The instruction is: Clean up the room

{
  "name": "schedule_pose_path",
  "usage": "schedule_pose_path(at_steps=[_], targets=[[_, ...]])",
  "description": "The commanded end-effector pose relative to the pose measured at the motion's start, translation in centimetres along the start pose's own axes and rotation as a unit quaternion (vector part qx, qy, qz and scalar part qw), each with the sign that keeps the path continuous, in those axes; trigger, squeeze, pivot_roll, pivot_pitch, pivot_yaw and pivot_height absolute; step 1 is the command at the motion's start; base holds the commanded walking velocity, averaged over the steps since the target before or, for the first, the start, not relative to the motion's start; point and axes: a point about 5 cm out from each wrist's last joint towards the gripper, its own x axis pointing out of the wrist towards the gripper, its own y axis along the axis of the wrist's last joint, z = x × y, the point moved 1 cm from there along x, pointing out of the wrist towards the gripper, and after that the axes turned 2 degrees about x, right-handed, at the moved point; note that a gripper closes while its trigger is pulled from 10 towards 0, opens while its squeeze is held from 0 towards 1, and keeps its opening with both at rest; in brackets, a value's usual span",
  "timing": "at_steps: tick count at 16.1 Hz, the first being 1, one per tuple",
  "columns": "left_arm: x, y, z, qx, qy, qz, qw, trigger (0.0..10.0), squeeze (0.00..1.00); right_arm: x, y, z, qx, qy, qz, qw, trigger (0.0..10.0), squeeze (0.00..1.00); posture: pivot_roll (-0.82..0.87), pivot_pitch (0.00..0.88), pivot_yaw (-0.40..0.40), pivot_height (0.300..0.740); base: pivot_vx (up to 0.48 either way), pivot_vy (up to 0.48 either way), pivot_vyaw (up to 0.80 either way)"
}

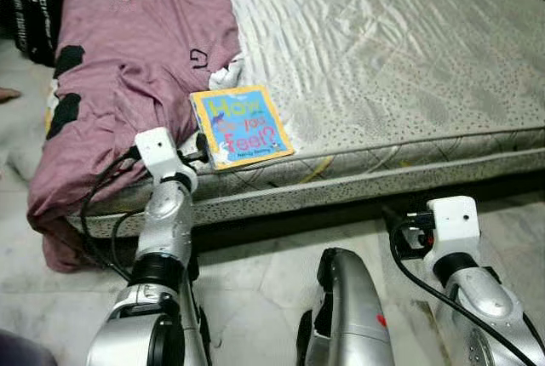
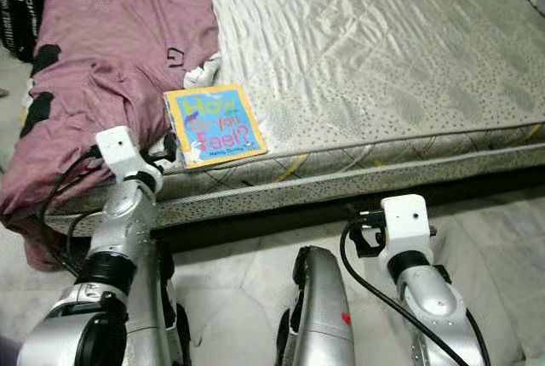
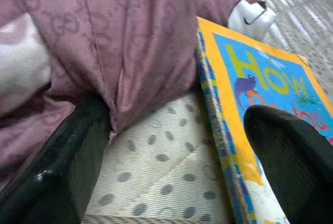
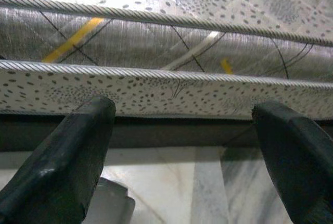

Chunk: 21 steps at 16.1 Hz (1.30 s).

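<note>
Two silver robot arms reach forward toward a bed (image 1: 409,68). The left arm (image 1: 166,238) extends upward to the bed's near edge, its white wrist block level with the mattress side. The left end effector (image 3: 177,146) sits low over the mattress surface near that edge, its two black fingers (image 3: 57,166) spread wide apart with nothing held between them. The right arm (image 1: 477,289) stays lower, bent at the floor in front of the bed, its white wrist block below the mattress edge. The right end effector (image 4: 182,146) points at the bed's side, its fingers (image 4: 67,156) likewise spread wide and empty.
</note>
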Motion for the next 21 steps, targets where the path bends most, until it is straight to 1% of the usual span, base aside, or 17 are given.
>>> schedule_pose_path(at_steps=[1, 2, 3, 4, 5, 7, 8, 10, 11, 12, 14, 15, 16, 17, 18, 20, 21], targets=[[-0.5, -0.9, 0.3, 0.012, -0.003, -0.004, 1.000, 10.0, 0.00, -0.6, -0.4, 0.1, 0.005, -0.003, -0.009, 1.000, 10.0, 0.00, -0.17, 0.241, -0.066, 0.497, 0.000, 0.000, 0.00], [-0.8, -1.0, 0.2, 0.012, 0.005, -0.003, 1.000, 10.0, 0.00, -0.6, -0.4, 0.1, 0.005, -0.003, -0.010, 1.000, 10.0, 0.00, -0.16, 0.237, -0.065, 0.497, 0.000, 0.000, 0.00], [-1.2, -1.0, 0.6, 0.015, -0.002, 0.005, 1.000, 10.0, 0.00, -0.4, -0.4, 0.0, 0.006, -0.002, -0.008, 1.000, 10.0, 0.00, -0.16, 0.232, -0.064, 0.497, 0.000, 0.000, 0.00], [-2.0, -1.1, 1.7, 0.031, -0.035, 0.016, 0.999, 10.0, 0.00, -0.2, -0.4, -0.1, 0.009, 0.000, -0.007, 1.000, 10.0, 0.00, -0.15, 0.227, -0.061, 0.497, 0.000, 0.000, 0.00], [-2.3, -1.1, 2.1, 0.033, -0.049, 0.020, 0.998, 10.0, 0.00, -0.1, -0.4, -0.1, 0.010, 0.000, -0.007, 1.000, 10.0, 0.00, -0.15, 0.227, -0.060, 0.497, 0.000, 0.000, 0.00], [-3.3, -0.9, 3.3, 0.050, -0.090, 0.041, 0.994, 10.0, 0.00, 0.3, -0.4, -0.3, 0.013, 0.002, -0.005, 1.000, 10.0, 0.00, -0.13, 0.220, -0.055, 0.497, 0.000, 0.000, 0.00], [-3.7, -0.7, 3.6, 0.059, -0.103, 0.054, 0.991, 10.0, 0.00, 0.4, -0.4, -0.4, 0.015, 0.003, -0.005, 1.000, 10.0, 0.00, -0.13, 0.217, -0.054, 0.497, 0.000, 0.000, 0.00], [-4.0, -0.5, 3.3, 0.061, -0.095, 0.057, 0.992, 10.0, 0.00, 0.7, -0.3, -0.5, 0.017, 0.004, -0.003, 1.000, 10.0, 0.00, -0.13, 0.213, -0.053, 0.497, 0.000, 0.000, 0.00], [-3.8, -0.8, 2.5, 0.046, -0.070, 0.043, 0.996, 10.0, 0.00, 0.8, -0.3, -0.5, 0.017, 0.003, -0.002, 1.000, 10.0, 0.00, -0.13, 0.207, -0.051, 0.497, 0.000, 0.000, 0.00], [-3.5, -1.0, 2.0, 0.027, -0.054, 0.034, 0.998, 10.0, 0.00, 0.9, -0.3, -0.5, 0.017, 0.003, -0.001, 1.000, 10.0, 0.00, -0.13, 0.207, -0.050, 0.497, 0.000, 0.000, 0.00], [-3.2, -1.4, 1.1, 0.019, -0.036, 0.019, 0.999, 10.0, 0.00, 1.0, -0.2, -0.4, 0.016, 0.001, 0.001, 1.000, 10.0, 0.00, -0.14, 0.203, -0.049, 0.497, 0.000, 0.000, 0.00], [-2.8, -1.7, 0.8, 0.021, -0.035, 0.007, 0.999, 10.0, 0.00, 0.9, -0.2, -0.4, 0.015, -0.001, 0.002, 1.000, 10.0, 0.00, -0.14, 0.205, -0.049, 0.497, 0.000, 0.000, 0.00], [-2.0, -1.8, 0.3, 0.016, -0.031, -0.006, 0.999, 10.0, 0.00, 0.9, -0.1, -0.4, 0.012, -0.002, 0.004, 1.000, 10.0, 0.00, -0.15, 0.204, -0.048, 0.497, 0.000, 0.000, 0.00], [-1.2, -1.6, 0.0, 0.013, -0.029, -0.015, 0.999, 10.0, 0.00, 0.8, 0.0, -0.3, 0.008, -0.001, 0.007, 1.000, 10.0, 0.00, -0.15, 0.205, -0.049, 0.497, 0.000, 0.000, 0.00], [-0.7, -1.5, -0.1, 0.012, -0.027, -0.020, 0.999, 10.0, 0.00, 0.7, 0.1, -0.2, 0.005, -0.001, 0.009, 1.000, 10.0, 0.00, -0.16, 0.202, -0.051, 0.497, 0.000, 0.000, 0.00], [-0.2, -1.4, -0.2, 0.016, -0.025, -0.029, 0.999, 10.0, 0.00, 0.7, 0.2, -0.1, 0.002, -0.003, 0.010, 1.000, 10.0, 0.00, -0.17, 0.199, -0.053, 0.497, 0.000, 0.000, 0.00], [0.3, -2.1, -0.2, 0.008, -0.019, -0.066, 0.998, 10.0, 0.00, 0.9, 0.6, 0.1, -0.001, -0.006, 0.018, 1.000, 10.0, 0.00, -0.17, 0.196, -0.054, 0.497, 0.000, 0.000, 0.00]])
